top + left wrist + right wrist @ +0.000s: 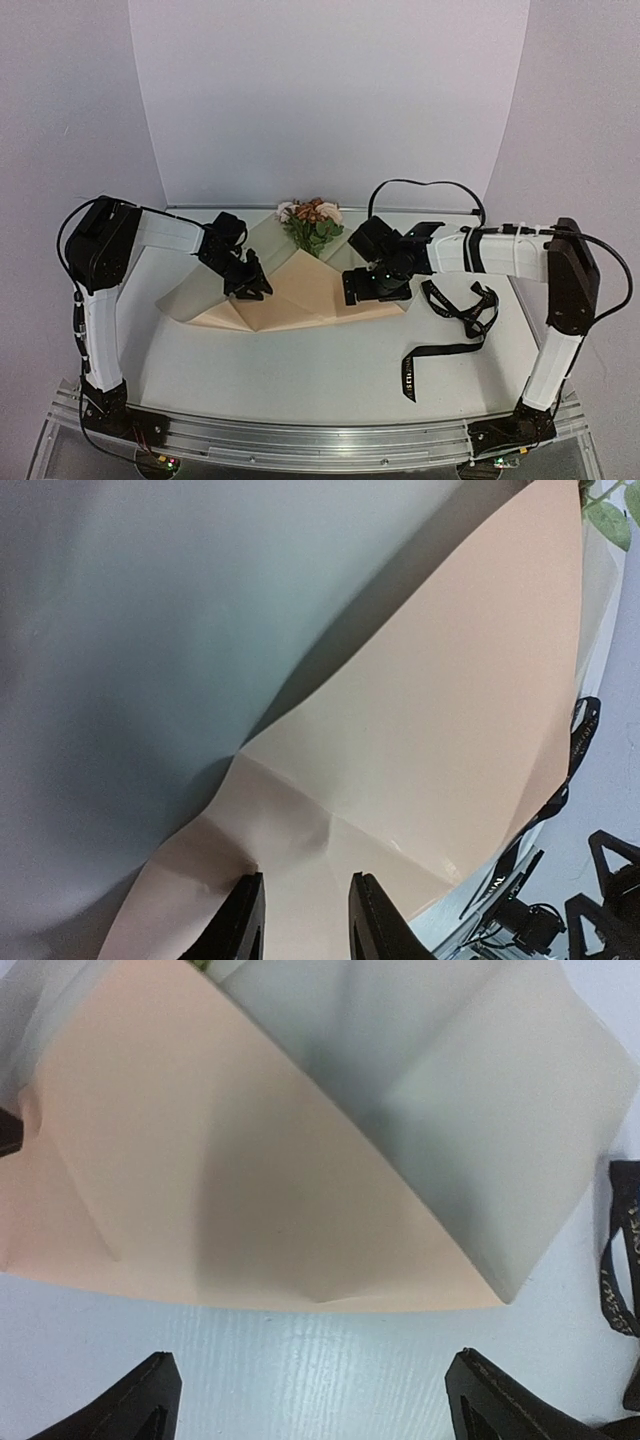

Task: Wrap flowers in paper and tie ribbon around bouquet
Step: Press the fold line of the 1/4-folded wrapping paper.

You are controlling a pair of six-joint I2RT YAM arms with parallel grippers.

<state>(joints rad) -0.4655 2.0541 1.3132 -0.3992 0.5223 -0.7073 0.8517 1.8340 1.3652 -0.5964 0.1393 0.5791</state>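
The flowers (pixel 312 222) lie at the back centre, their blooms and leaves poking out past the folded paper (pixel 300 290). The paper is tan on one side and grey on the other. My left gripper (pixel 250 283) rests on its left fold; in the left wrist view my left gripper (pixel 307 877) has its jaws a little apart, with creased paper (pixel 420 710) showing between them. My right gripper (pixel 375 285) hovers at the paper's right near edge. Seen from the right wrist, my right gripper (pixel 312 1355) is wide open over bare table, just short of the paper (pixel 200 1160). The ribbon (pixel 455 320) lies loose to the right.
The black ribbon (pixel 622 1250) trails from beside the right arm towards the near table edge (pixel 300 430). A white backdrop wall (pixel 330 100) rises right behind the flowers. Each arm's base is bolted to the rail along the near edge.
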